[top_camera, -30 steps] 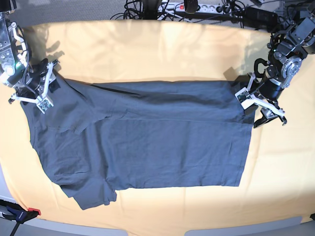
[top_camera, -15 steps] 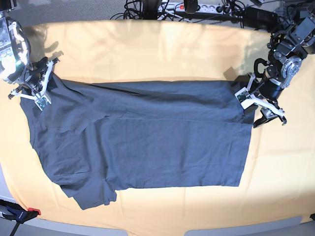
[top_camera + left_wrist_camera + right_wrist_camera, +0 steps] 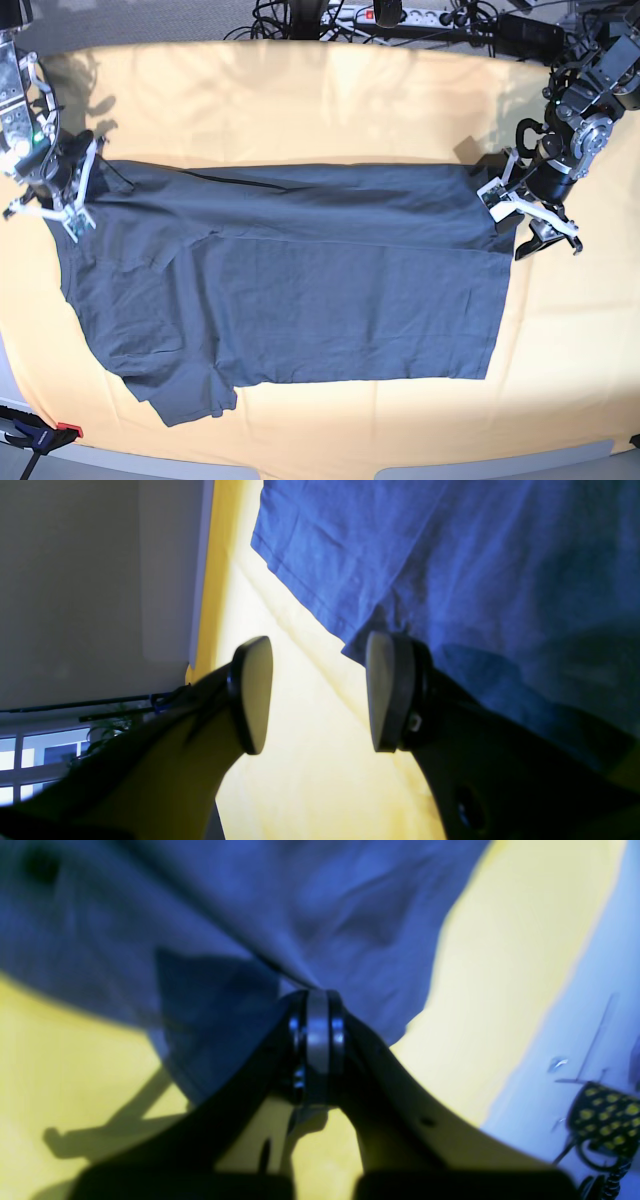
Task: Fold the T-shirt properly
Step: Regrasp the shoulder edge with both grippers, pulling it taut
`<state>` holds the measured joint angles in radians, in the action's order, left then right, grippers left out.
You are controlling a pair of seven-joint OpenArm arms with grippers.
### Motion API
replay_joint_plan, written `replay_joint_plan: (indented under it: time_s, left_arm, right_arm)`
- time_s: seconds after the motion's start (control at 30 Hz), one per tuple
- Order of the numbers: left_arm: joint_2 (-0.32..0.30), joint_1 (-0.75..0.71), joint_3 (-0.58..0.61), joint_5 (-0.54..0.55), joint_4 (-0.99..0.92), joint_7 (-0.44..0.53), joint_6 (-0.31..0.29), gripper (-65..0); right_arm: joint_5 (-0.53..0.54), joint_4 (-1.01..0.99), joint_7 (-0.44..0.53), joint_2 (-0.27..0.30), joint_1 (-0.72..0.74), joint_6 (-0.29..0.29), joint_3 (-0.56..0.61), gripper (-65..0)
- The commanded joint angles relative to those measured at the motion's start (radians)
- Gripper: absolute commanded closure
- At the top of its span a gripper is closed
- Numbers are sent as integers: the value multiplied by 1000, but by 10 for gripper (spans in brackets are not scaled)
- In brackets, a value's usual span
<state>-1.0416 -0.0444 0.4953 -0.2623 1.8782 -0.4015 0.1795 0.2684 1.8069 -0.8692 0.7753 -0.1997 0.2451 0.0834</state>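
Note:
The dark slate-grey T-shirt (image 3: 300, 280) lies partly folded on the orange-yellow cloth (image 3: 300, 100). It looks blue in the wrist views. My right gripper (image 3: 70, 212), at the base view's left, is shut on the shirt's upper left edge. In the right wrist view the gripper (image 3: 317, 997) pinches a taut ridge of the shirt (image 3: 200, 915). My left gripper (image 3: 522, 222), at the base view's right, is open at the shirt's upper right corner. In the left wrist view the gripper (image 3: 317, 690) holds nothing, and one finger (image 3: 387, 690) hovers above the shirt's hem corner (image 3: 360, 645).
Cables and a power strip (image 3: 400, 15) lie behind the table's far edge. A clamp (image 3: 40, 435) sits at the front left corner. The cloth's front edge (image 3: 400, 465) runs just below the shirt's lower hem and sleeve.
My right gripper has moved left and slightly down and has shut on the shirt's upper left edge. My left arm has not moved.

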Motion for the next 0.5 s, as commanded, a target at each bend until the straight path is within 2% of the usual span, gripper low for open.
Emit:
replay_joint_plan:
  time_s: [0.0,0.13,0.27,0.33,0.4,0.47]
  left_arm:
    - [-19,11,-13,-11,11,8,20,-312]
    - [-20,11,-13,-25,11,8,19,-312]
    - [-20,11,-13,-45,11,8,18,-312]
    - [-20,11,-13,-44,11,8,0,-312]
    - [-20,11,-13,-44,11,8,-13,-312]
    - [-20,11,-13,-44,11,8,-14,-312]
  right_arm:
    - [-15,13,24,23,29,-9,-12,0]
    - [1,12,95,23,68,10,-12,0]
    - [10,10,170,22,67,135,-12,0]
    - [14,10,178,23,67,166,-12,0]
    - [-13,10,193,23,67,165,-12,0]
    - [-60,10,219,23,67,124,-12,0]
